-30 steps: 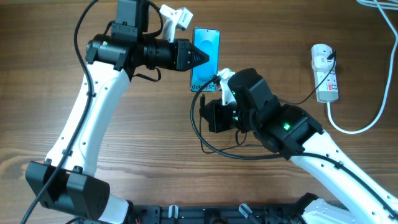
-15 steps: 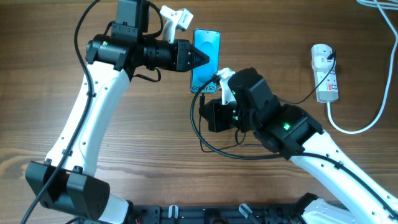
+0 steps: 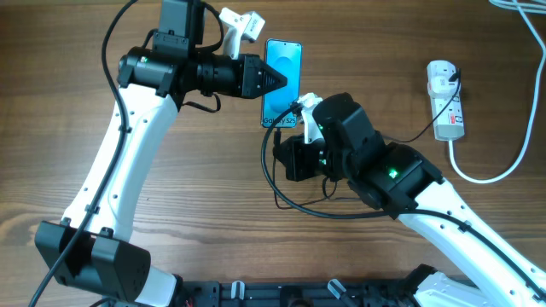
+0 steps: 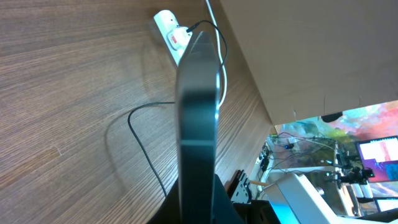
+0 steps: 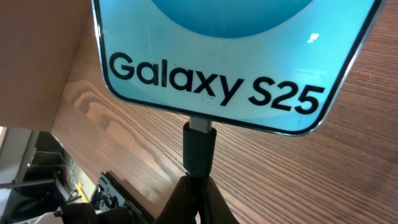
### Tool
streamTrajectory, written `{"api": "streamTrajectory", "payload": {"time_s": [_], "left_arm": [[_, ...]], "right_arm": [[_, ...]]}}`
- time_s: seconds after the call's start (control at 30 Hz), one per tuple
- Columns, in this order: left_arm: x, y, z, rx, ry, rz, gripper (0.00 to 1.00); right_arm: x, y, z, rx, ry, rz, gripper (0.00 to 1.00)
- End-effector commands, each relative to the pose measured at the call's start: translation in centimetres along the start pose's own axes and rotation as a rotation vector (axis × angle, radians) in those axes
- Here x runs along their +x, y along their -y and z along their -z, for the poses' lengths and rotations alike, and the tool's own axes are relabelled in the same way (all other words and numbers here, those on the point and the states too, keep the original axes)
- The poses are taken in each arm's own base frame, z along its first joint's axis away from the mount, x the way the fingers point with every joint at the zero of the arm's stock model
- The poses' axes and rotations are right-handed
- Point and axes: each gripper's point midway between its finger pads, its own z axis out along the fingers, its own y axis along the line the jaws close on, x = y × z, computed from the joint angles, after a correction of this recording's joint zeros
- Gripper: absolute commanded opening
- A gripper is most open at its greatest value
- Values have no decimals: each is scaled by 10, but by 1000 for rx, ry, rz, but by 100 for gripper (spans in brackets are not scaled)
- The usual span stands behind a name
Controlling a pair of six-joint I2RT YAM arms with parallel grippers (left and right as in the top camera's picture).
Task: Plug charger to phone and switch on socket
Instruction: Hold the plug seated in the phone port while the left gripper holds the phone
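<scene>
Overhead, the left gripper is clenched on the left long edge of the phone, which sits far of centre, screen up. Just near it, the right gripper pinches the charger, its connector tip meeting the phone's near short edge. At far right lies the socket.

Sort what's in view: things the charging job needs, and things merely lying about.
Job: phone, charger, socket, left pincer gripping the phone, right pincer gripping the charger.
Lying about: white lead trailing off the socket, wooden table, background monitor.
</scene>
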Motion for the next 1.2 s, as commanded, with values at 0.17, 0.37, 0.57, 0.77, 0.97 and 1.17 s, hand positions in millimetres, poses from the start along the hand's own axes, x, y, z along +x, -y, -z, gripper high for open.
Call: {"api": "streamTrajectory", "payload": {"time_s": [0.17,0.37,0.57,0.77,0.97,1.17], "left_arm": [[1,7,1,38,-7,-40,4],[3,7,1,37,-14,-34,4],[3,6,1,36,-14,-37,4],[3,6,1,36,-15,-36,4],[5,6,1,36,-21,-29,4],[8,6,1,34,-31,-37,4]], "right_arm": [[-8,0,-2,2,18,0,4],[-13,5,0,11,30,-16,4],[-13,6,0,10,30,-18,4],[-21,-1,5,-2,50,-9,4],[-27,-3,9,-2,69,2,5],[-44,-3,20,-1,112,17,4]]}}
